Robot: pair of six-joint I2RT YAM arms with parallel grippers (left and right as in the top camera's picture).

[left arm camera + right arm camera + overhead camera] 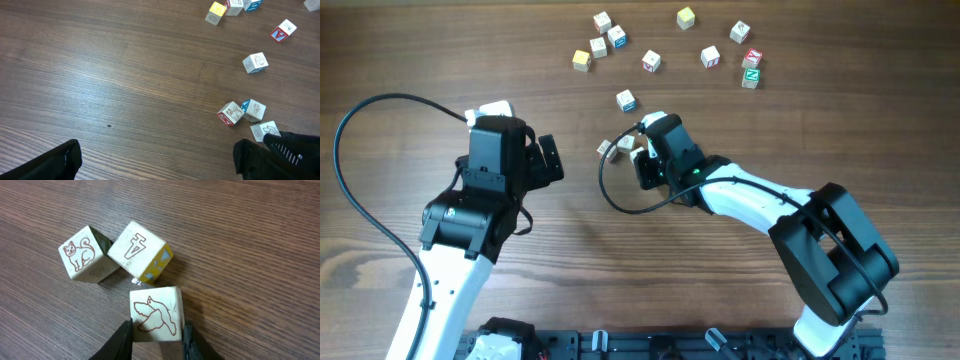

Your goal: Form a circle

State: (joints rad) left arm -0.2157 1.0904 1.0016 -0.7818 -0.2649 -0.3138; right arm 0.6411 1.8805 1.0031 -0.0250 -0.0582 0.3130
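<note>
My right gripper (pixel 157 342) is shut on a white cube with a red bird outline (pixel 156 314), one finger pressed to each side of it, down on the wood. Just beyond it sit a cat cube (pixel 82 255) and a cube marked 4 (pixel 137 251), touching each other; the 4 cube's corner nearly meets the bird cube. In the overhead view these three form a small cluster (pixel 617 146) at the right gripper (pixel 642 160). No circle of cubes is in view. My left gripper (pixel 548 160) hangs open to the cluster's left, over bare wood, nothing between its fingers (pixel 55 162).
Several loose alphabet cubes lie scattered along the back of the table, from a yellow-faced one (pixel 582 61) to a stacked red and green pair (pixel 752 67). One blue-sided cube (pixel 626 100) sits just behind the cluster. A black cable (pixel 620 200) loops beside the right wrist.
</note>
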